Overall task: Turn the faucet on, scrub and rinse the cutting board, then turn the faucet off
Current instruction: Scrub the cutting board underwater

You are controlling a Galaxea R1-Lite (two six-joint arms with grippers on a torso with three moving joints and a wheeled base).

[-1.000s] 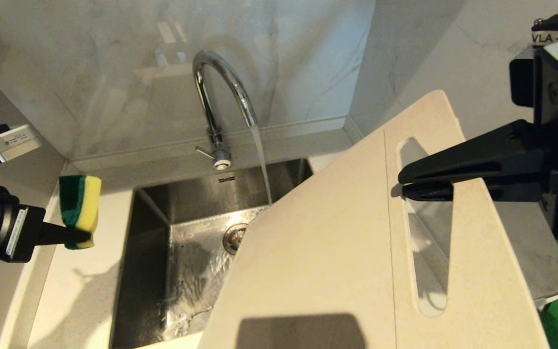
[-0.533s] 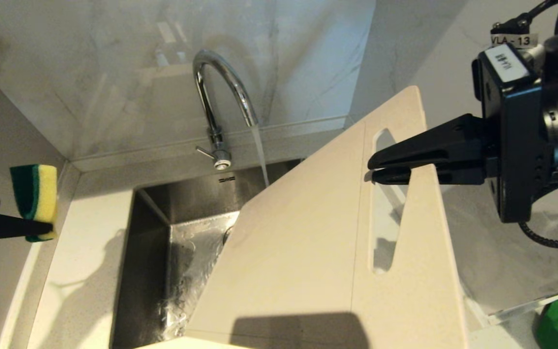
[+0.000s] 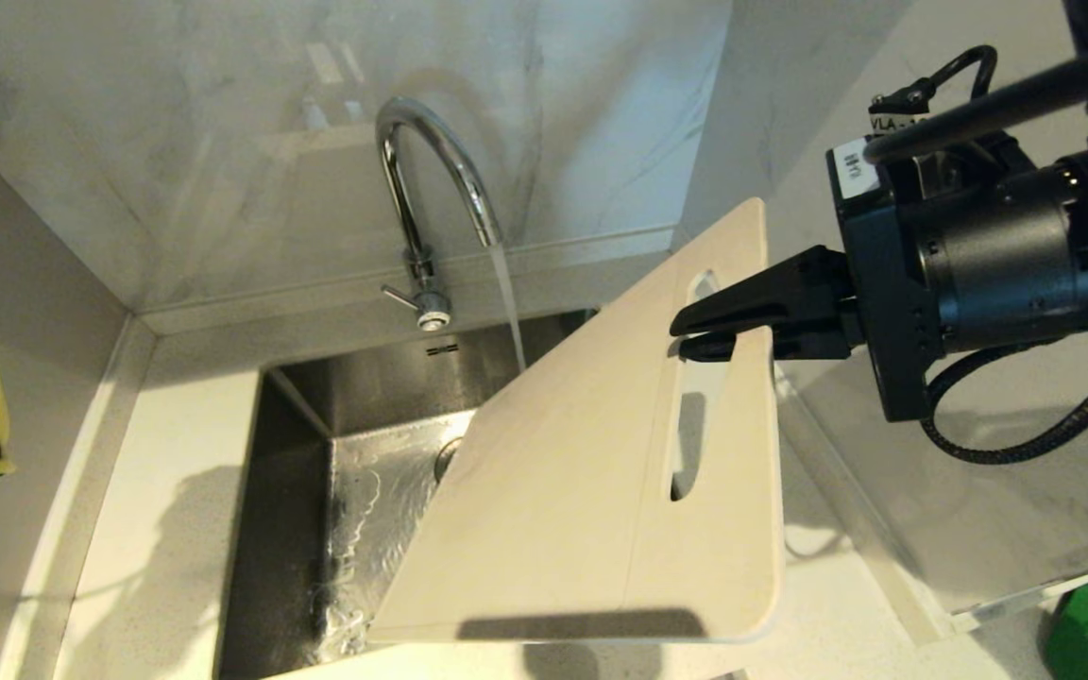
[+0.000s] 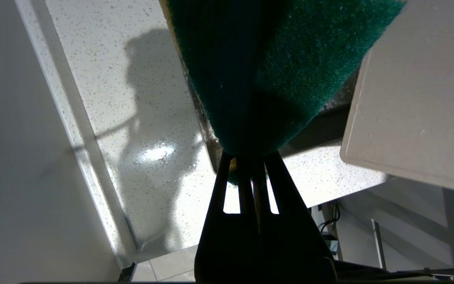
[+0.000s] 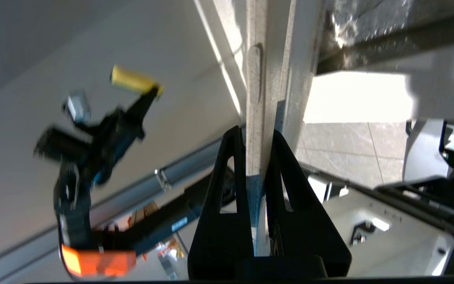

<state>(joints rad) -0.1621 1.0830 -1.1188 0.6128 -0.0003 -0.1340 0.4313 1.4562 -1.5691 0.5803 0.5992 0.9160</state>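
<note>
Two wrist views – sponge [image 4: 274, 67] clamped; cutting board [image 5: 256, 118] pinched edge-on.

The head view looks forward and down onto the sink [image 3: 317, 529] from above. The left wrist view looks past its pincer [image 4: 250, 157], close on a sponge [image 4: 274, 71], toward the table [image 4: 148, 118] beside the sink. The right wrist view looks edge-on along the cutting board [image 5: 256, 118]. All three views share the board.
</note>
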